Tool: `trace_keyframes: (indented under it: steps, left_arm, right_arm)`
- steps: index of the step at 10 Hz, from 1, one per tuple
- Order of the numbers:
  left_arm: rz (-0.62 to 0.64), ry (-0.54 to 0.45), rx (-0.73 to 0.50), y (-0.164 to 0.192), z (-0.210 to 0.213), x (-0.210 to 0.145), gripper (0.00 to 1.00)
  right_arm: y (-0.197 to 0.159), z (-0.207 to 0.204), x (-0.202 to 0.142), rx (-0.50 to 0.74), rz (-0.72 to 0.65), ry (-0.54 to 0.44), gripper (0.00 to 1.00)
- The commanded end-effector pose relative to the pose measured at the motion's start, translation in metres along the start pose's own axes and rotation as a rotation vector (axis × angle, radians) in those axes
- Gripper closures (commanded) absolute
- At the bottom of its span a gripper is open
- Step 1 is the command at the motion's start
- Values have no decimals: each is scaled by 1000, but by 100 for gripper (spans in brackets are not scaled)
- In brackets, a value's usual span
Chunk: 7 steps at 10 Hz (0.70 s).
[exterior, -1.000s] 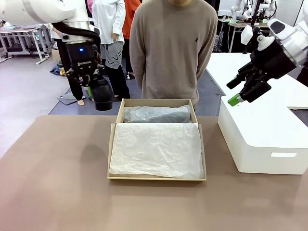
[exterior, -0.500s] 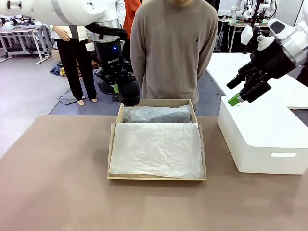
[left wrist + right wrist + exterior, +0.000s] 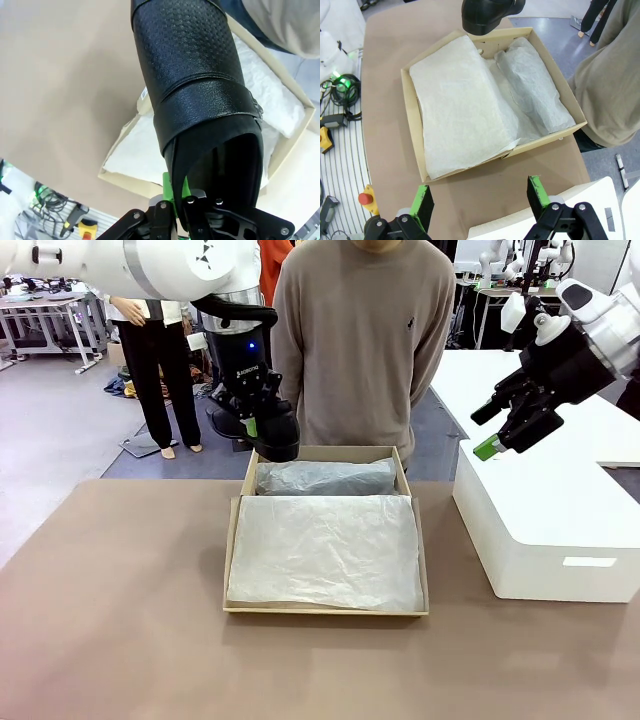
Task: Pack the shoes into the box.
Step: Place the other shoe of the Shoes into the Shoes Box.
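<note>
My left gripper [image 3: 252, 420] is shut on a glossy black shoe [image 3: 270, 432], held in the air just over the far left corner of the tan cardboard box [image 3: 232, 540]. In the left wrist view the shoe [image 3: 200, 90] hangs toe-away from my gripper [image 3: 180, 196], whose green pad grips the edge of the shoe's opening. White tissue paper [image 3: 325, 550] covers the box's near part, and a tissue-wrapped bundle [image 3: 325, 477] lies along its far side. My right gripper [image 3: 500, 430] hangs open above the white box. The right wrist view looks down on the box [image 3: 411, 125] past my right gripper [image 3: 480, 197].
A large smooth white box [image 3: 540, 530] stands at the table's right. A person in a beige sweater [image 3: 360, 340] stands at the far edge right behind the cardboard box. Bare brown tabletop [image 3: 120, 590] lies left and in front.
My left arm has carried the shoe to the right, from beyond the table's far left to the box's far left corner. The right arm has stayed still.
</note>
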State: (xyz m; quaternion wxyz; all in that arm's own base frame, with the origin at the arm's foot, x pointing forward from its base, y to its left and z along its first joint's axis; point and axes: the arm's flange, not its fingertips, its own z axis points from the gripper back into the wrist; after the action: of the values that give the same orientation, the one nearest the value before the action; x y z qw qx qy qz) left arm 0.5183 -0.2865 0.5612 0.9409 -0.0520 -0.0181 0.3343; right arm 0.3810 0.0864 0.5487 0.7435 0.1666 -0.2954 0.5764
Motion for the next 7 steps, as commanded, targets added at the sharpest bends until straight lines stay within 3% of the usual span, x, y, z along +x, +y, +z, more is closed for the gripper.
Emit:
trace_keyframes:
  steps: [1,5,7]
  left_arm:
    - [-13,2,-6,5,6,2,100]
    - [108,-11,-32,-24,9,-24,100]
    - [254,-23,-23,-51,10,-47,100]
  right_arm:
    - [-2,0,0,11,22,-30,0]
    - [-2,0,0,11,22,-30,0]
    - [-2,0,0,11,22,-30,0]
